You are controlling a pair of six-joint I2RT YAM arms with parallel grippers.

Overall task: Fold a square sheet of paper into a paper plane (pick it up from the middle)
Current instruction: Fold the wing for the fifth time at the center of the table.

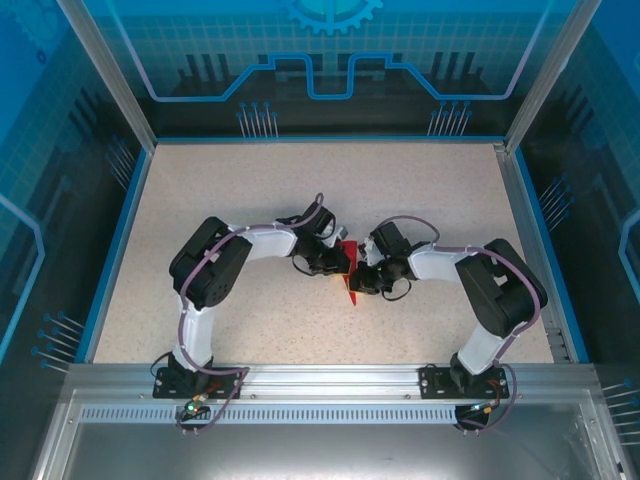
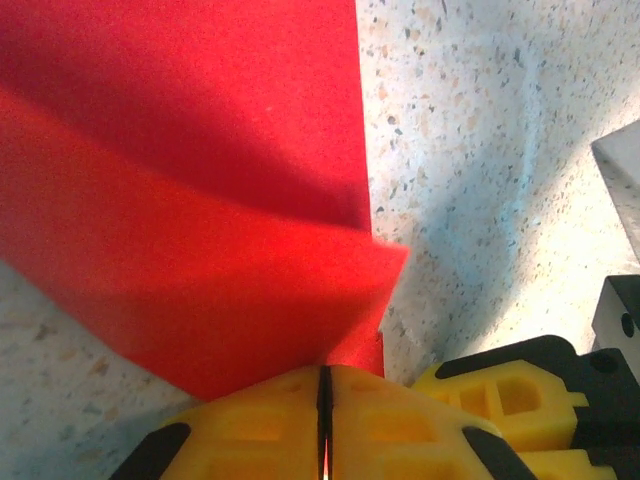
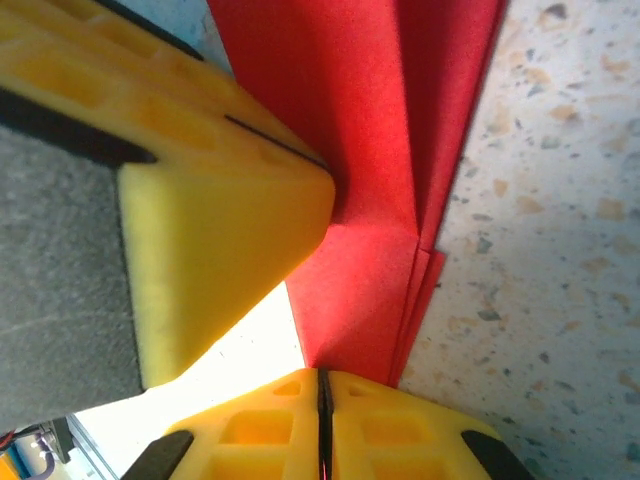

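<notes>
Near the middle of the worktop point(image 1: 200, 200), a little toward its near edge, both arms met over the red paper point(image 1: 347, 272), which was partly folded and caught between them. On the left wrist camera, the left gripper point(image 2: 324, 372) had its yellow fingers nearly closed around the paper's lower tip, with one flap lying over another above the grip. On the right wrist camera, the right gripper point(image 3: 322, 375) was pinched narrowly on a layered edge, the plies stepped slightly out of line beside it. One of the left gripper's fingers sat almost against the paper close by.

My main worry was tearing. With both grippers on such thin stock so near each other, I judged that any pull apart or twist out of step would rip it at a crease. I also thought the stacked plies might slide and leave a crooked fold. Each grip took in only a small bite, so the paper could slip free. The fingers themselves were close enough that they might knock together.
</notes>
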